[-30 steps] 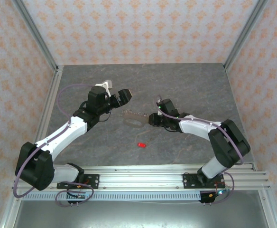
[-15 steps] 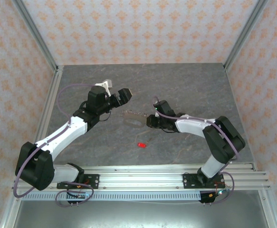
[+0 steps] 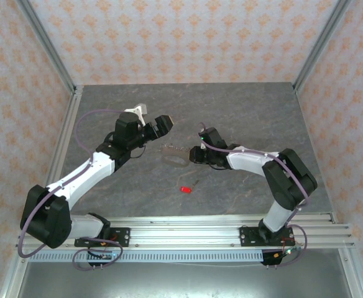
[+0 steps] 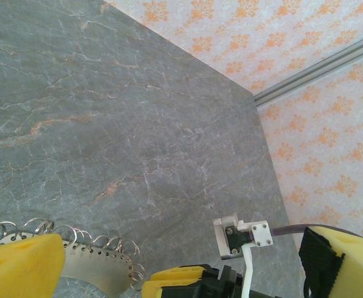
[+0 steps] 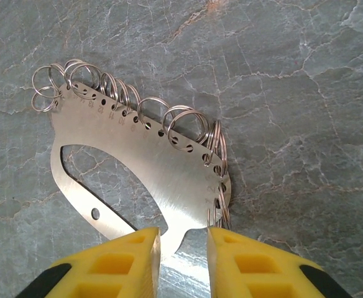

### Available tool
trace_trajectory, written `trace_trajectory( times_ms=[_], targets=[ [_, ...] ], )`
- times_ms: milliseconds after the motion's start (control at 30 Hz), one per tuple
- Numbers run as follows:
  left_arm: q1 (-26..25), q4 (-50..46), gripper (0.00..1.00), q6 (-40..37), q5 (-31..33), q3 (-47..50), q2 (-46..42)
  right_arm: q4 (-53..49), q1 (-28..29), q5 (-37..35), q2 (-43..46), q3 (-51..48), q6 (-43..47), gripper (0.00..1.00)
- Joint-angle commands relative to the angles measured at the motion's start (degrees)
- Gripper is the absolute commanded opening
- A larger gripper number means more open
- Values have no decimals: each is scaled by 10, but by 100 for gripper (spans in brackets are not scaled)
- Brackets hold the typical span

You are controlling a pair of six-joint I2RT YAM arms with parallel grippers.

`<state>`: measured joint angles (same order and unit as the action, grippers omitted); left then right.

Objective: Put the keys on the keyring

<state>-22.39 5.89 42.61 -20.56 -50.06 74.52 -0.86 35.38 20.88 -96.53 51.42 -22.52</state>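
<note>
The right end effector [image 3: 194, 154] was part open at the keyring [image 3: 174, 153] near the middle of the bench [image 3: 250, 112]. In the right wrist view, its two yellow fingers [image 5: 116, 267] stood apart at the narrow near end of the keyring [image 5: 144, 161]. The flat metal loop spread away from them, with a row of small wire rings [image 5: 169, 118] strung through holes along its far and right edge. The loop had an oval opening on its left side. The loop rested on the bench.

The left end effector [image 3: 160, 126] hovered just left and far of the keyring, its fingers wide apart and holding nothing. In the left wrist view, one yellow finger [image 4: 20, 270] sat at the lower left, overlapping the ringed edge of the keyring [image 4: 97, 264], and the other sat at the lower right.

The key [image 3: 185, 189], a tiny red piece, lay alone on the bench near of the keyring, apart from both end effectors and closer to the arms' bases.
</note>
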Motion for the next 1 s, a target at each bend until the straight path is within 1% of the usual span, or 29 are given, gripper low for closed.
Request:
trace_trajectory(
  times_ms=[0, 500, 667, 833, 967],
  targets=[
    [-2, 24, 99, 5, -4, 4, 7, -4, 2, -4, -11, 16, 2, 25],
    [-2, 25, 99, 5, -4, 1, 12, -11, 2, -24, -38, 26, 15, 25],
    [-2, 23, 99, 4, -3, 0, 13, -11, 2, -20, -41, 28, 14, 25],
    [-2, 26, 99, 5, -5, 0, 13, -13, 2, -8, -25, 28, 11, 25],
    [-2, 26, 99, 6, -5, 1, 10, -18, 7, -15, 6, 21, 2, 25]
  ],
)
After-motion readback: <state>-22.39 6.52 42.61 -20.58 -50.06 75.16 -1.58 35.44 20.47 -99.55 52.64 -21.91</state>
